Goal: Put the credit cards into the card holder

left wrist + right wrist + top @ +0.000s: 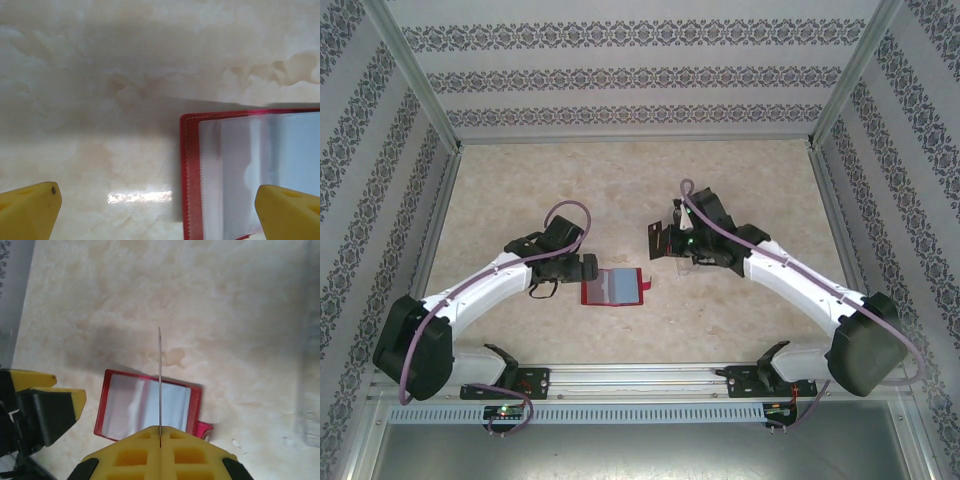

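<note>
The red card holder (615, 286) lies open on the table, its greyish clear pockets facing up and its clasp tab (648, 283) at the right. My left gripper (582, 267) stands open at its left edge; in the left wrist view one yellow fingertip (30, 210) is over bare table and the other (290, 212) over the holder (245, 175). My right gripper (670, 240) is shut on one black credit card (655, 240), held above and behind the holder. The right wrist view shows that card (159, 380) edge-on over the holder (147, 407). Other cards are out of view.
A clear plastic stand (310, 390) sits at the right of the right wrist view. The left gripper (45, 407) shows at that view's left edge. Patterned walls and metal frame posts enclose the marble-look table (520, 200).
</note>
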### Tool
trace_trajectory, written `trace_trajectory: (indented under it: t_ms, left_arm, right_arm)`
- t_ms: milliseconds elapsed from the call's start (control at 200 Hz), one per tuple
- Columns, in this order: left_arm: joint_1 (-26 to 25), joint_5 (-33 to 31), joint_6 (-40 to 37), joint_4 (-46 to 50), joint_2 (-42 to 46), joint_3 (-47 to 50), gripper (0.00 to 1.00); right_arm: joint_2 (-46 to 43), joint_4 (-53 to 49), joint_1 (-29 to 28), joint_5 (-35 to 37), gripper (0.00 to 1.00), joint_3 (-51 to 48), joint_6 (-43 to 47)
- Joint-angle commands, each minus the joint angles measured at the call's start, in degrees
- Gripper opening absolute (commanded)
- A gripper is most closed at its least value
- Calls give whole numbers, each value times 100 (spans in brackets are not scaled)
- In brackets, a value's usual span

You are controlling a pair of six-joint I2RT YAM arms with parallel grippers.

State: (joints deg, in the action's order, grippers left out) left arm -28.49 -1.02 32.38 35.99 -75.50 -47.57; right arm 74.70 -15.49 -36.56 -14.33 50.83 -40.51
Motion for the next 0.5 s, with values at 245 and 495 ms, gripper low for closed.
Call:
trace_trajectory:
  t_ms: [245,495]
  left_arm:
    - [-339,-206,-153,284,-166,-74,100]
    - [-550,-699,-215,435,-576,-203,100]
  right_arm:
    - [-104,1817,-503,-77,0,-1074,-1061]
    - [-101,1948,-541,-79,0,-1233,-1158]
